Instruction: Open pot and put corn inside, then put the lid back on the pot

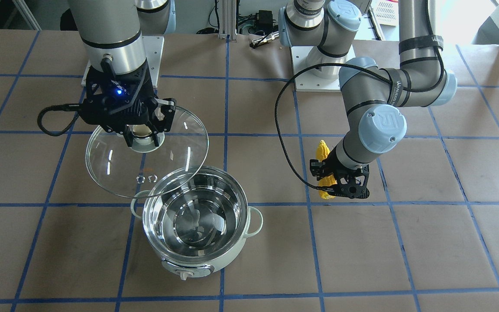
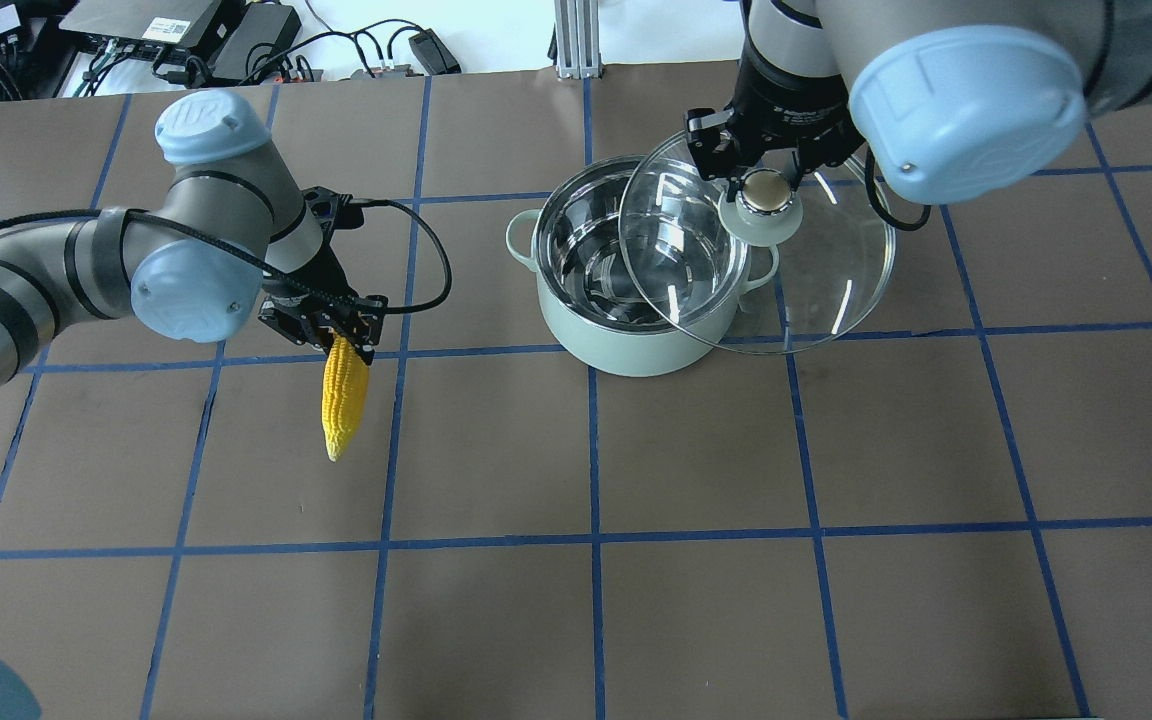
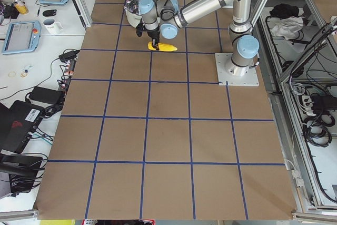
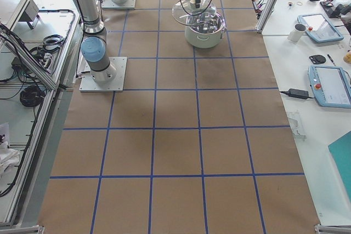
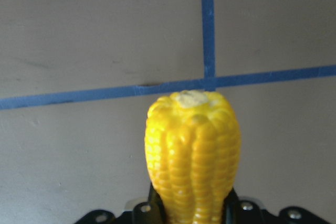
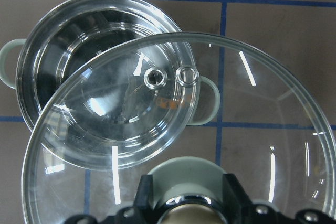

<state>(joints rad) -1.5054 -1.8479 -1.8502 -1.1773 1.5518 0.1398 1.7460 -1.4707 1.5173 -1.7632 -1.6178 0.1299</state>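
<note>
The mint-green pot (image 2: pixel 636 345) stands open on the table, its steel interior empty; it also shows in the front view (image 1: pixel 228 260). My right gripper (image 2: pixel 764 185) is shut on the knob of the glass lid (image 2: pixel 821 270). It holds the lid tilted in the air, shifted to the robot's right and overlapping the pot's rim (image 6: pixel 52 30). The lid also shows in the front view (image 1: pixel 115 169) and the right wrist view (image 6: pixel 262 145). My left gripper (image 2: pixel 331 335) is shut on the yellow corn (image 2: pixel 346 400), low over the table, well to the left of the pot. The corn shows in the lower middle of the left wrist view (image 5: pixel 191 150).
Brown paper with blue tape lines covers the table (image 2: pixel 696 600). The two arm base plates (image 1: pixel 319 73) sit at the robot's edge. Cables and boxes (image 2: pixel 186 30) lie beyond the far edge. A black cable loops from the left wrist (image 2: pixel 426 250).
</note>
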